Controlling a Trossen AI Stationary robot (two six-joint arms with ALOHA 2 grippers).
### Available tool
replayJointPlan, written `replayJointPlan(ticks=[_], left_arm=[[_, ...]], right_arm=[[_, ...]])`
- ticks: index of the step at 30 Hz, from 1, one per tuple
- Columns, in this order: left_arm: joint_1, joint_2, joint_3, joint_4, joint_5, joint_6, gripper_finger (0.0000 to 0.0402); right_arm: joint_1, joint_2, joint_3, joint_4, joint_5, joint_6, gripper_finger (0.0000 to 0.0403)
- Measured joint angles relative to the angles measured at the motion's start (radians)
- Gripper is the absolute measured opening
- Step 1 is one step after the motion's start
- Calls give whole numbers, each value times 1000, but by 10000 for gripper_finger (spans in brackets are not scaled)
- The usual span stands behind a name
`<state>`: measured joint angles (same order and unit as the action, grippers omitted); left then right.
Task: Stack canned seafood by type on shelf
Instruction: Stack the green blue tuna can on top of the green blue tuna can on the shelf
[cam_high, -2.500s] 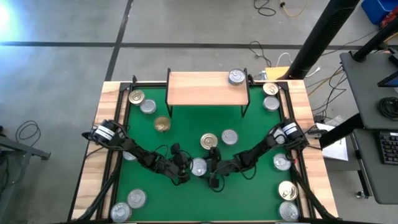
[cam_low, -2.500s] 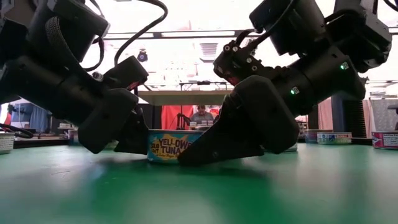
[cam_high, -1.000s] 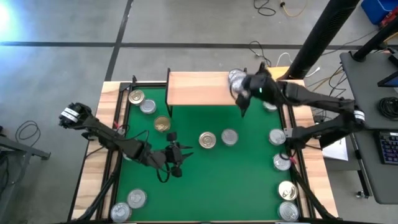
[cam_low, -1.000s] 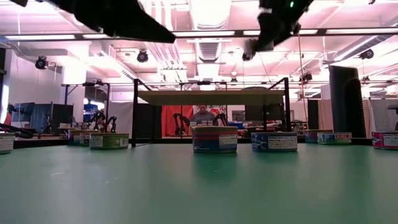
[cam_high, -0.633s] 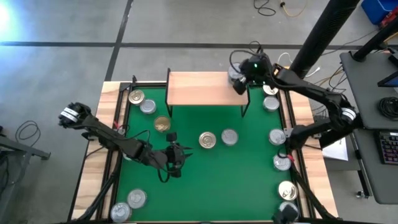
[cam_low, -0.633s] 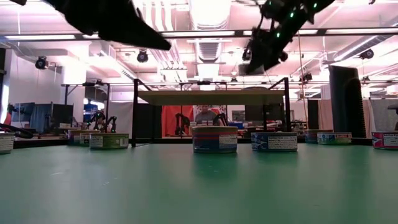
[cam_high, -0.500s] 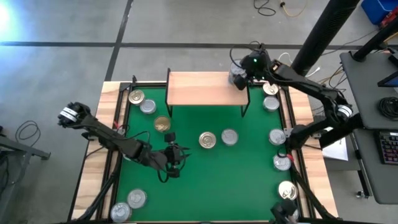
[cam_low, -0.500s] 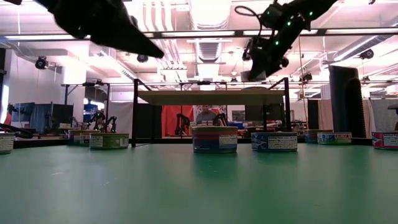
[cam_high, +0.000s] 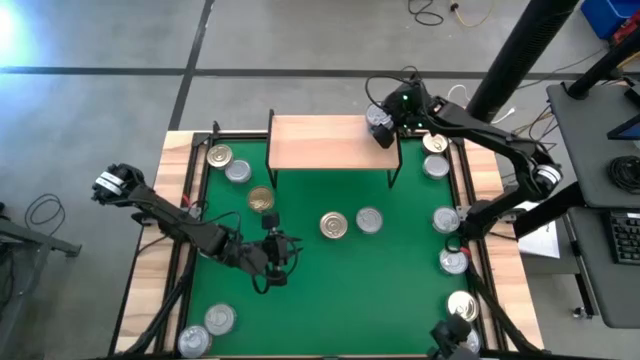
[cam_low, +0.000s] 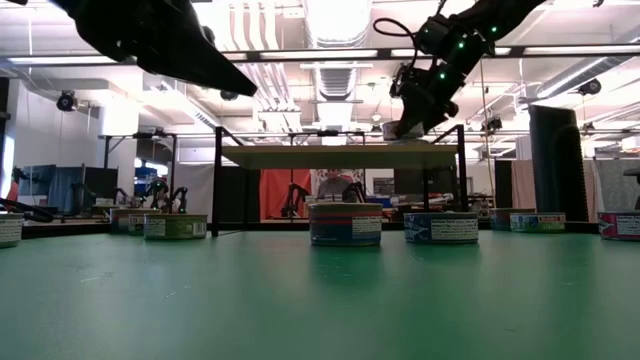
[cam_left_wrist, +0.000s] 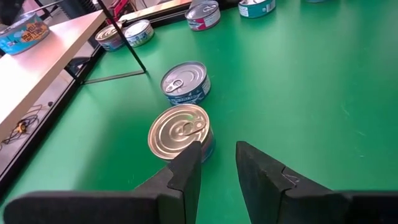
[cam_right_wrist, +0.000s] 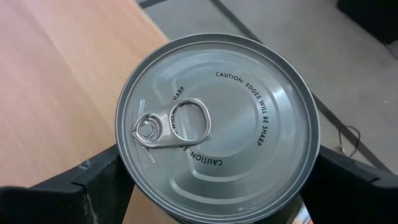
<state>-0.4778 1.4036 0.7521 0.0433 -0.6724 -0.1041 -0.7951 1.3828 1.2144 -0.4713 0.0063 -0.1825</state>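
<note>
The shelf (cam_high: 330, 142) stands at the far middle of the green mat. My right gripper (cam_high: 381, 124) is over the shelf's right end, shut on a silver-topped can (cam_right_wrist: 217, 124) with its ring-pull up. It also shows in the low view (cam_low: 418, 108), just above the board (cam_low: 340, 156). My left gripper (cam_high: 283, 247) hovers open and empty over the mat's near left. A gold-topped can (cam_left_wrist: 180, 130) and a silver-topped can (cam_left_wrist: 185, 81) stand on their bases just ahead of it. A blue can (cam_left_wrist: 25, 28) sits on the shelf. My right gripper pinches the can between its two fingers (cam_right_wrist: 99, 180), one on each of two opposite sides of the wall just under the rim (cam_right_wrist: 122, 155). The fingers come from above, pointing down. The can is level, top up; what is under it is hidden by the can itself.
More cans stand on the mat: three by the far left (cam_high: 238, 170), several along the right edge (cam_high: 445, 218), two at the near left corner (cam_high: 220, 320). A black frame and a wooden border (cam_high: 170, 200) ring the mat. Open mat lies in the near middle.
My right gripper, now shut on the can, has gone from low over the middle of the mat up and toward the far edge, over the shelf's right end. My left gripper has stayed about where it was.
</note>
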Motion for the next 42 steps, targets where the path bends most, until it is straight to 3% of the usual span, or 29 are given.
replayJointPlan(ticks=[19,25,31,39,42], left_arm=[[-4,0,-1,-25,0,-37,86],[-7,0,-1,-37,-1,-32,86],[-7,-1,-1,-8,-29,-10,86],[-14,-1,-1,-7,-44,-13,86],[-23,-1,-1,-7,-44,-13,86]], right_arm=[[-11,16,-16,-20,-21,33,359],[6,16,-19,-39,-172,101,359],[101,20,-50,81,-195,189,359],[195,18,-39,134,-221,36,359],[184,15,-25,138,-310,2,359]])
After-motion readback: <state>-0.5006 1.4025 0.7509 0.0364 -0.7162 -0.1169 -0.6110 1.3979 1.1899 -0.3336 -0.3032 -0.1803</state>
